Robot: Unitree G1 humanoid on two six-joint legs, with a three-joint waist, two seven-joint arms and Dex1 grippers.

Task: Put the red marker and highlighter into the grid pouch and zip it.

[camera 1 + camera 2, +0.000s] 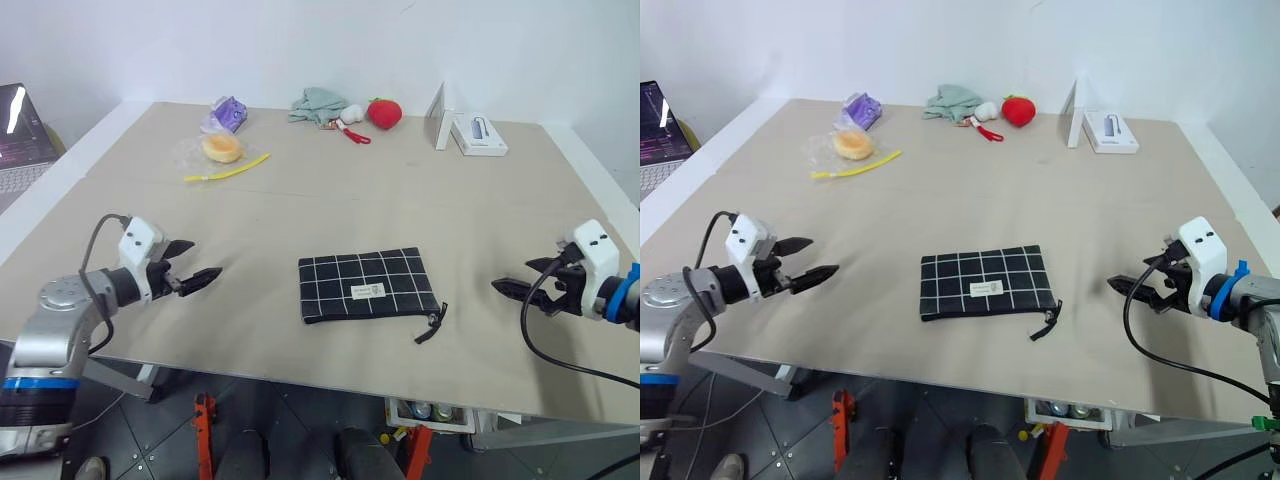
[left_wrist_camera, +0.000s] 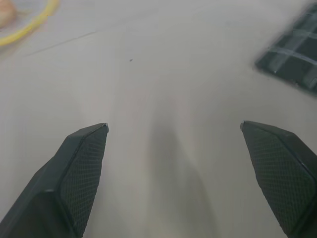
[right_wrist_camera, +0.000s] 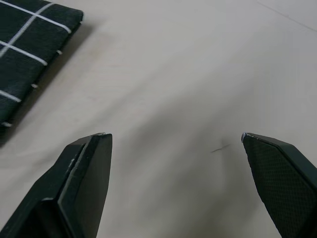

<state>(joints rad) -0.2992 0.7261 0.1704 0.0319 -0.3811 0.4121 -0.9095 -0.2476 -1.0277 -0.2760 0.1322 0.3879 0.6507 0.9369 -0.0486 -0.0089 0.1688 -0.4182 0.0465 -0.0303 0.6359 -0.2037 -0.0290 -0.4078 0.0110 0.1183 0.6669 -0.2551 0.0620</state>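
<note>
The grid pouch [image 1: 367, 284] sat closest, flat on the tan table [image 1: 320, 210] near its front edge, looked zipped with the black pull cord [image 1: 432, 327] trailing off its right corner; I couldn't make out the marker or highlighter anywhere. From the head cam, the left gripper [image 1: 195, 265] was off to the pouch's left, fingers spread wide and holding nothing; the right gripper [image 1: 522, 280] was out on the pouch's right, also spread and empty; both hung well apart from the pouch. Way behind the pouch at the far side there was a red strawberry plush [image 1: 384, 112], a greenish cloth [image 1: 317, 104], a bun in a clear bag [image 1: 221, 148] with a yellow strip [image 1: 227, 169] beside it.

Left wrist cam: two black fingers [image 2: 81, 168] splayed over bare table, a corner of the pouch [image 2: 292, 54] ahead.

Right wrist cam: same deal; fingers [image 3: 86, 173] wide apart, pouch edge [image 3: 29, 54] off ahead.
</note>
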